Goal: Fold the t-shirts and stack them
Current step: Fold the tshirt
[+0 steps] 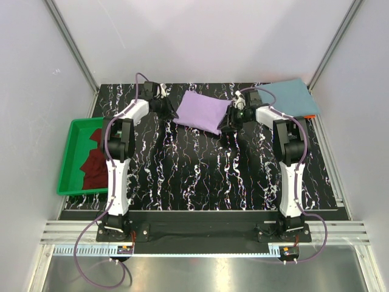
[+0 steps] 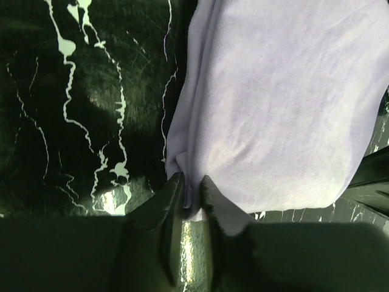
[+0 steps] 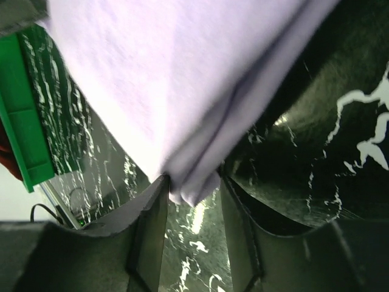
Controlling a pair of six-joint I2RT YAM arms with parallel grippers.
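Two corners of lavender t-shirt [image 1: 200, 112] at grippers: left gripper [image 2: 190, 184] pinching one; right gripper [image 3: 193, 180] closing on other.

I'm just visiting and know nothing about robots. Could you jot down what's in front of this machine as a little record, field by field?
Lavender shirt: folded, in the middle at the back
Teal shirt: lying flat, far right corner
Maroon shirt: crumpled in the green tray, far left
Left fingers: pinched on one lavender corner
Right fingers: either side of another lavender corner, grip unclear
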